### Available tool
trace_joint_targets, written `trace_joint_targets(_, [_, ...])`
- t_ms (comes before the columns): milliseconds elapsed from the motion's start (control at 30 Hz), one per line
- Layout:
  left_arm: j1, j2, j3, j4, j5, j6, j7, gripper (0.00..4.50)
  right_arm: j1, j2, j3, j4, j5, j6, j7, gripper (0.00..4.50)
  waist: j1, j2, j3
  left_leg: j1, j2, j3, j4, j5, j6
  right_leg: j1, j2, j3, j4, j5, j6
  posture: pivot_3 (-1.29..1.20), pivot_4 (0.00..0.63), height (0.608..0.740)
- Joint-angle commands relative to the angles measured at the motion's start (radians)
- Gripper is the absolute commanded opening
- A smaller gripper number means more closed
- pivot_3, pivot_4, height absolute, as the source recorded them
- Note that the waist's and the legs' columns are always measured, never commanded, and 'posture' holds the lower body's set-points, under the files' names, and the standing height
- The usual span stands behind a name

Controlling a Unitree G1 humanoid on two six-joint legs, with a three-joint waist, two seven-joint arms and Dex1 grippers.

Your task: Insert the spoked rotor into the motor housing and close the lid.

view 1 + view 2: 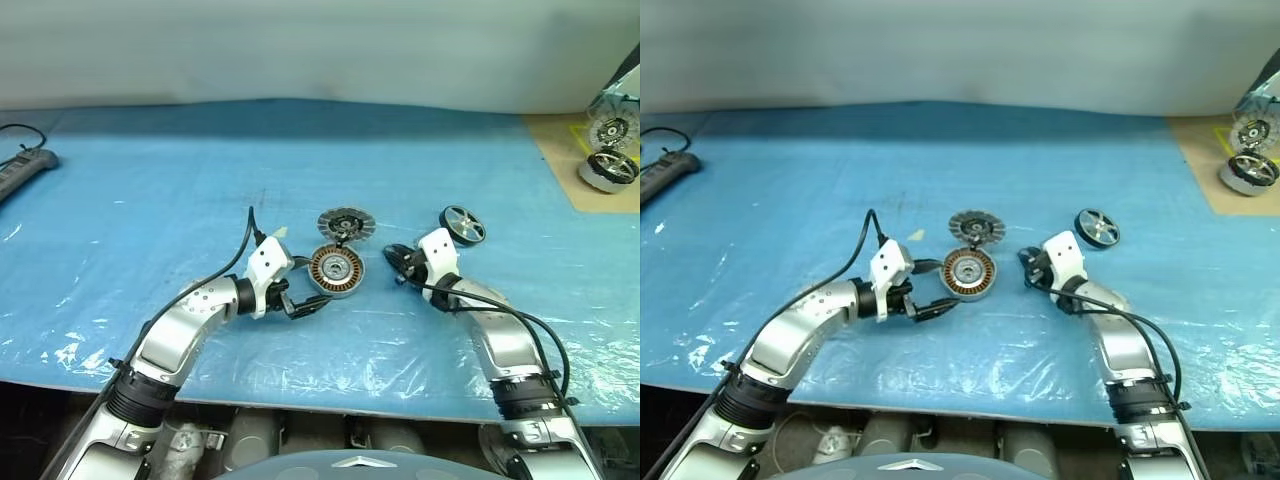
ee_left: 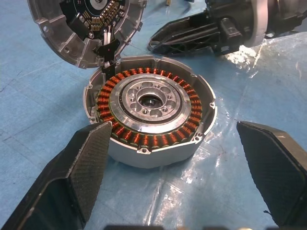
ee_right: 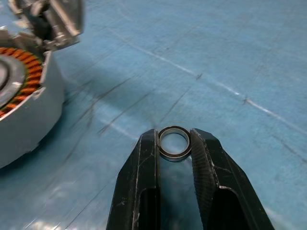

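The motor housing point(image 1: 335, 270) sits mid-table on the blue sheet, its copper windings point(image 2: 144, 139) ringing a silver hub. Its lid point(image 1: 343, 222) stands hinged open just behind it, showing its inside point(image 2: 86, 28). The spoked rotor point(image 1: 463, 225) lies flat on the sheet to the right, beyond my right wrist. My left gripper point(image 1: 305, 285) is open, its fingers point(image 2: 86, 158) spread wide on either side of the housing's near rim. My right gripper point(image 3: 173, 143) is just right of the housing and is shut on a small metal ring point(image 3: 173, 142).
A grey power strip point(image 1: 20, 170) with its cable lies at the far left. At the back right, on a brown board point(image 1: 570, 170), are two more wheel-like motor parts point(image 1: 610, 165). The table's front edge runs close below both arms.
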Motion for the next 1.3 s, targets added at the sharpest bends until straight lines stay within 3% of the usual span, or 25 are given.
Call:
trace_joint_targets(33, [-0.019, 0.012, 0.006, -0.045, -0.014, 0.010, -0.014, 4.50, 0.028, -0.055, -0.030, -0.197, 0.102, 0.082, 0.082, 0.55, 0.000, 0.000, 0.000, -0.001, 0.000, 0.000, 0.000, 0.000, 0.000, -0.001, 0.000, 0.000, 0.000, 0.000, 0.000, 0.00, 0.150, 0.740])
trace_joint_targets(167, [-0.036, 0.010, 0.002, 0.020, 0.014, -0.037, -0.027, 4.50, 0.039, -0.159, 0.000, -0.375, 0.251, 0.222, 0.237, 0.55, -0.001, 0.000, 0.000, 0.000, 0.000, 0.000, 0.000, 0.000, 0.000, -0.001, 0.000, 0.000, 0.000, 0.000, 0.000, 0.00, 0.150, 0.740])
trace_joint_targets(267, [-0.028, 0.021, 0.015, 0.044, 0.013, -0.066, -0.044, 4.50, -0.021, -0.171, 0.030, -0.379, 0.313, 0.297, 0.277, 0.55, -0.005, 0.000, 0.001, 0.001, 0.000, 0.000, 0.000, 0.000, 0.000, 0.000, 0.000, 0.000, 0.000, 0.000, 0.000, 0.00, 0.150, 0.740])
trace_joint_targets(467, [0.016, 0.052, 0.029, -0.017, 0.017, -0.072, -0.031, 4.50, -0.180, -0.102, 0.147, -0.139, 0.236, 0.234, 0.320, 0.55, -0.003, 0.000, 0.000, 0.000, 0.000, 0.000, 0.000, 0.000, 0.000, -0.001, 0.000, 0.000, 0.000, 0.000, 0.000, 0.00, 0.150, 0.740])
trace_joint_targets(600, [-0.024, 0.028, 0.028, -0.074, -0.003, 0.018, 0.020, 4.50, -0.223, -0.056, 0.189, -0.031, 0.202, 0.183, 0.342, 0.55, 0.003, 0.000, 0.000, -0.010, 0.000, 0.000, 0.003, 0.000, 0.000, -0.008, 0.000, -0.001, 0.002, 0.000, 0.000, 0.00, 0.150, 0.740])
trace_joint_targets(733, [-0.035, 0.021, 0.020, -0.097, -0.005, 0.057, 0.037, 4.50, -0.226, -0.055, 0.198, -0.009, 0.186, 0.162, 0.356, 0.55, -0.002, 0.000, 0.000, -0.017, 0.000, 0.000, 0.009, -0.001, 0.002, -0.013, 0.000, -0.001, 0.005, 0.000, 0.000, 0.00, 0.150, 0.740])
trace_joint_targets(1300, [-0.023, 0.020, 0.021, 0.007, 0.012, -0.028, 0.017, 4.50, -0.225, -0.057, 0.199, 0.031, 0.126, 0.105, 0.367, 0.55, -0.001, 0.000, 0.000, -0.013, 0.001, 0.000, 0.011, 0.000, 0.002, -0.012, 0.000, -0.001, 0.011, 0.000, 0.000, 0.00, 0.150, 0.740])
